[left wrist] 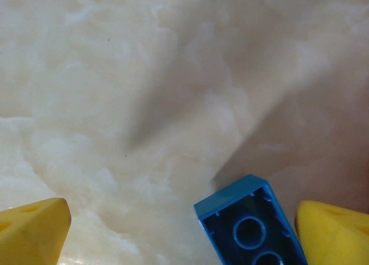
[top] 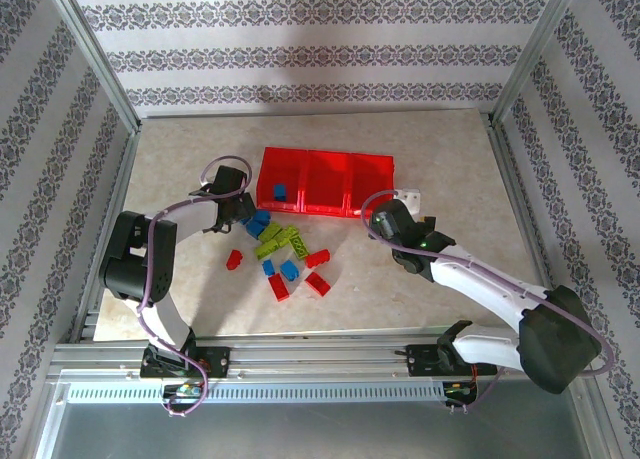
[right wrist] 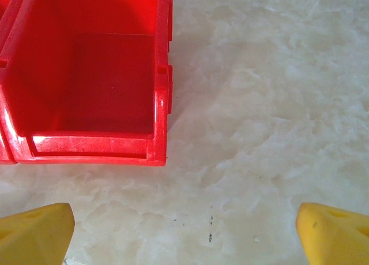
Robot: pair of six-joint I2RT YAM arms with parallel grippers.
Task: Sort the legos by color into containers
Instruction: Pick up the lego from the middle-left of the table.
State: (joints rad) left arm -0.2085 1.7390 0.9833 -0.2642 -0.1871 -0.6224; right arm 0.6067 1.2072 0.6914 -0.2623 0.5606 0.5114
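Observation:
The containers are one red tray (top: 326,182) of three compartments at the table's middle back; a blue brick (top: 277,191) lies in its left one. Loose legos lie in front of it: blue (top: 258,222), lime green (top: 280,239) and red (top: 318,284). My left gripper (top: 243,209) hangs open over the pile's left end. In the left wrist view an upturned blue brick (left wrist: 253,227) lies between the yellow fingertips (left wrist: 31,230), close to the right one; the left gripper (left wrist: 181,236) holds nothing. My right gripper (right wrist: 184,236) is open over bare table, just in front of the tray's empty right compartment (right wrist: 92,146).
The marble-patterned tabletop (top: 450,179) is bare to the right of the tray. A metal frame post (top: 510,89) and patterned walls close in the table's sides and back. A lone red brick (top: 234,259) lies left of the pile.

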